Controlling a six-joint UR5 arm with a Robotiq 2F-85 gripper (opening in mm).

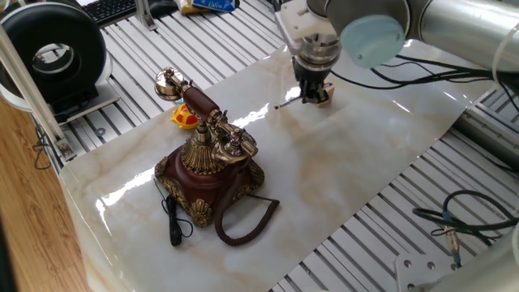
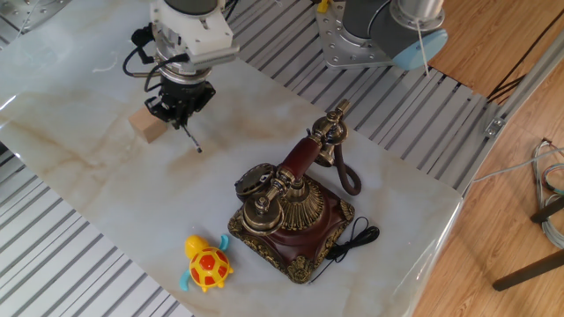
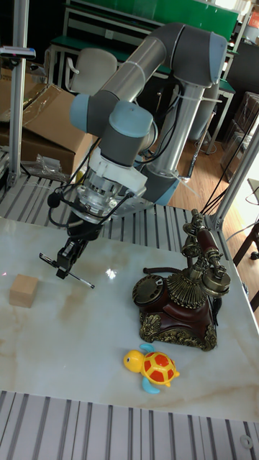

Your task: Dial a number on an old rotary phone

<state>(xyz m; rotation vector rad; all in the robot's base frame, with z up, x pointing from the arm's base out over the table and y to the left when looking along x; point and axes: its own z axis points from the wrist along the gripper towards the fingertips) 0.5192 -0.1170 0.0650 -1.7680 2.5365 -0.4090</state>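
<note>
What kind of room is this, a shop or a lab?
Probably a robotics lab or workshop: a grey industrial robot arm works at a slatted aluminium table, with cardboard boxes and an office chair behind.

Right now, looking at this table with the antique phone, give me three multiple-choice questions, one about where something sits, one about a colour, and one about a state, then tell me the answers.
1. Where does the small wooden cube lie?
A. beside the gripper, far from the phone
B. on the phone's cradle
C. under the toy turtle

2. What colour is the shell of the plastic toy turtle?
A. green
B. red-orange with yellow
C. white

3. What is the two-finger gripper doing?
A. hanging open with nothing in it
B. shut on the handset
C. shut on the thin silver stylus

Answers:
1. A, the cube rests on the marble-look tabletop next to the gripper, well apart from the red-brown and brass rotary phone.
2. B, the shell is red-orange, the body yellow.
3. C, the stylus sticks out from between the closed fingers, its tip angled toward the table.
</note>
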